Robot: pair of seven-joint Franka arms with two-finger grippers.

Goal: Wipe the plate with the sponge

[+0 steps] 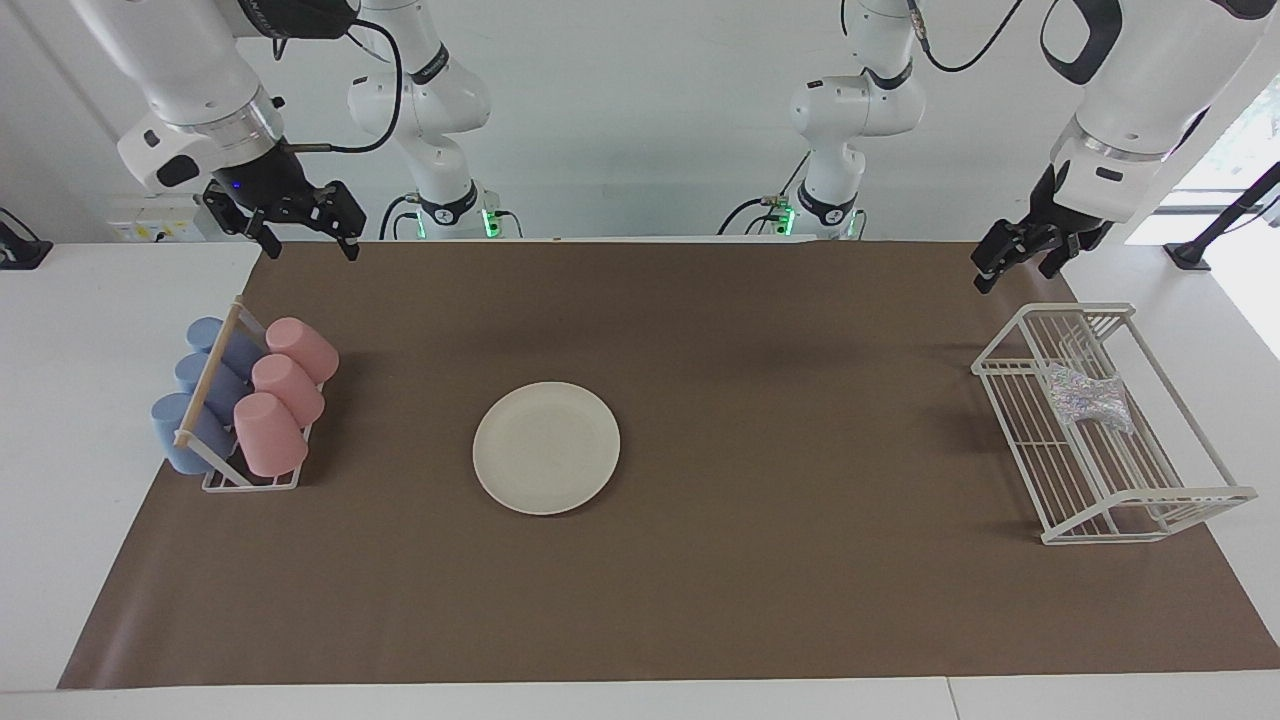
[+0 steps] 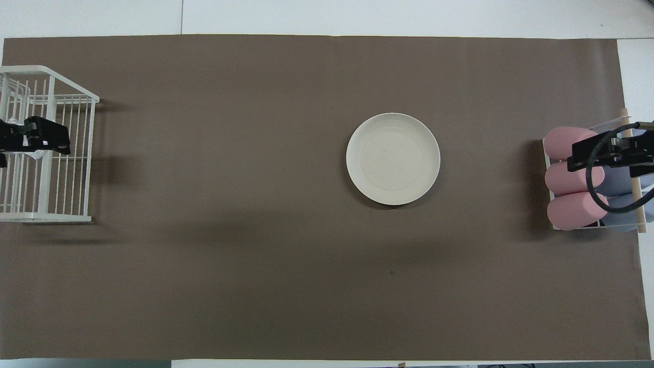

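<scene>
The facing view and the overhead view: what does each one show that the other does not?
Only the facing view shows much of the two arms, with the left gripper and the right gripper both open and raised well above the table, and the sponge lying plainly in the white wire rack. Only the overhead view shows the left gripper covering the sponge, and the right gripper over the cups. Both show the plate bare on the brown mat, the rack and the cup holder.
</scene>
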